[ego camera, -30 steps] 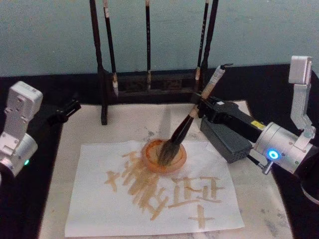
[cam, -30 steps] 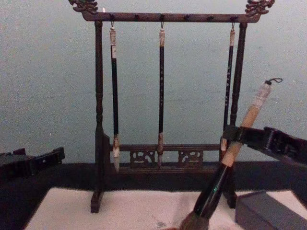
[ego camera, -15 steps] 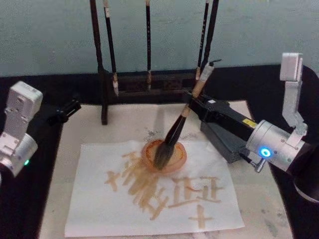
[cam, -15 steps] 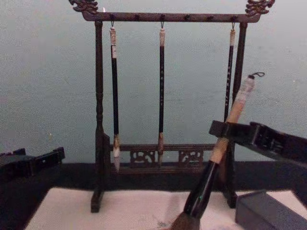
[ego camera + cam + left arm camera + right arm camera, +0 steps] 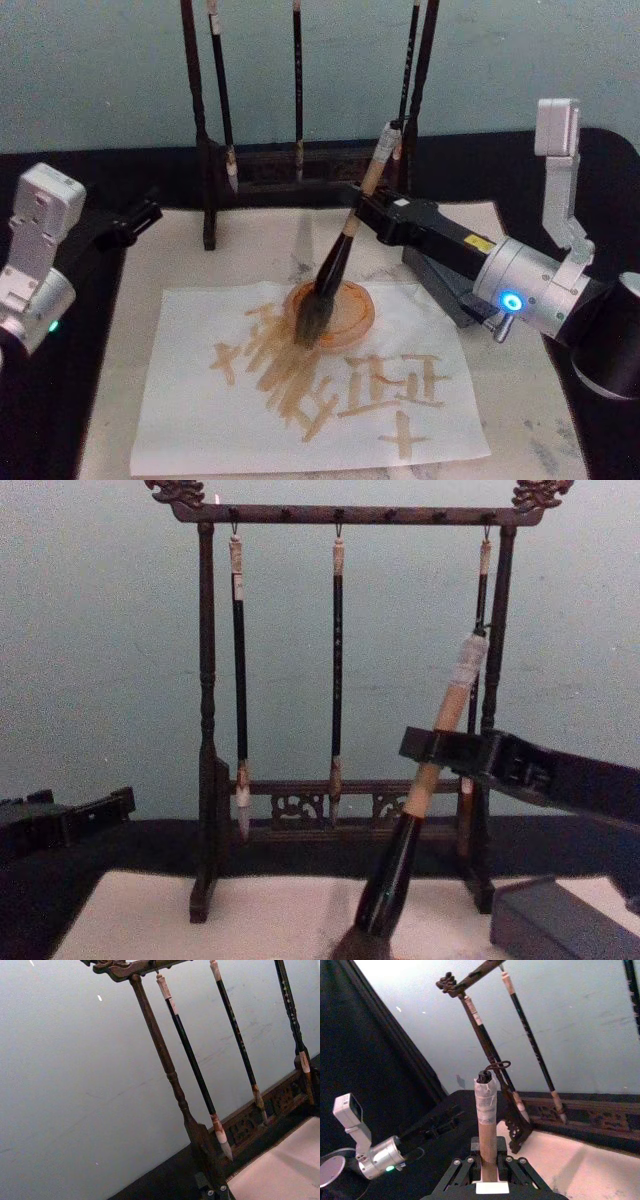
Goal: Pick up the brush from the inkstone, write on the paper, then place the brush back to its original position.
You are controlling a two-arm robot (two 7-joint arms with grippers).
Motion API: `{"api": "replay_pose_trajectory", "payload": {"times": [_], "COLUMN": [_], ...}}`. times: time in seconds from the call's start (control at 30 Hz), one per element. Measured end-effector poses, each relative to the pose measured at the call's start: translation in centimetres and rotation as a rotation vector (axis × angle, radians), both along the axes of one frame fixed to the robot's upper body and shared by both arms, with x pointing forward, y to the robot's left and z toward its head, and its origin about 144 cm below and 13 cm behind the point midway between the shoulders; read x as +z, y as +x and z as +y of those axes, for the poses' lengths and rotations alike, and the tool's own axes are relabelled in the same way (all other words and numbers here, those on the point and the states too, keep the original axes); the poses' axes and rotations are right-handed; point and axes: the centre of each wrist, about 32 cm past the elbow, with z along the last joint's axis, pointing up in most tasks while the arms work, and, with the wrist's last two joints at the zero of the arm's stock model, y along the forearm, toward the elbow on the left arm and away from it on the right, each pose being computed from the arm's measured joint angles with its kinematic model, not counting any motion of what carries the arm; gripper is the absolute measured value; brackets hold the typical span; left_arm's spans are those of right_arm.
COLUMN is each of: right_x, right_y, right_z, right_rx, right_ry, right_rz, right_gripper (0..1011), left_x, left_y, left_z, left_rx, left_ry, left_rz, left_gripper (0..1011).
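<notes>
My right gripper (image 5: 362, 213) is shut on the tan upper shaft of the thick brush (image 5: 338, 258). The brush leans, white end up and toward the rack. Its brown bristles (image 5: 312, 322) sit at the left rim of an orange dish (image 5: 345, 318) on the white paper (image 5: 200, 420), which bears tan strokes. In the chest view the right gripper (image 5: 438, 748) clamps the brush (image 5: 392, 865) in front of the rack. The right wrist view shows the brush shaft (image 5: 487, 1130) rising between the fingers. The dark grey inkstone (image 5: 447, 292) lies right of the dish, partly behind my right arm. My left gripper (image 5: 132, 221) is parked at the far left.
A dark carved rack (image 5: 207, 200) with three thin hanging brushes (image 5: 337, 660) stands behind the paper. The paper lies on a larger off-white mat (image 5: 250, 255) with grey smudges. A black cloth (image 5: 520, 170) covers the table around it.
My right gripper has carried the brush leftward. The shaft now stands more upright, and the bristles have slid from the middle of the dish to its left rim. The left arm has stayed put.
</notes>
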Motion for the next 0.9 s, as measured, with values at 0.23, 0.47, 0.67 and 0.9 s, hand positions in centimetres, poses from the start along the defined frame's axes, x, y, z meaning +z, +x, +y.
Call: {"api": "replay_pose_trajectory", "payload": {"times": [0.23,0.47,0.67,0.9], "right_x": [0.5,0.9,0.4,-0.4], "right_y": [-0.1,-0.6,-1.5,-2.0], "right_z": [0.4,0.7,1.0,1.2], "right_rx": [0.022,0.052,0.069,0.068], "right_ry": [0.006,0.003,-0.017,-0.069], "right_rz": [-0.002,-0.007,0.001,0.009], "right_gripper": [190,190,190,190], "left_x": [0.0,0.0,0.0,0.0], "left_y": [0.0,0.0,0.0,0.0], "left_z": [0.0,0.0,0.0,0.0], "left_rx": [0.000,0.000,0.000,0.000], "left_ry": [0.000,0.000,0.000,0.000], "left_rz": [0.000,0.000,0.000,0.000], "left_gripper": [1002,1002,1002,1002]}}
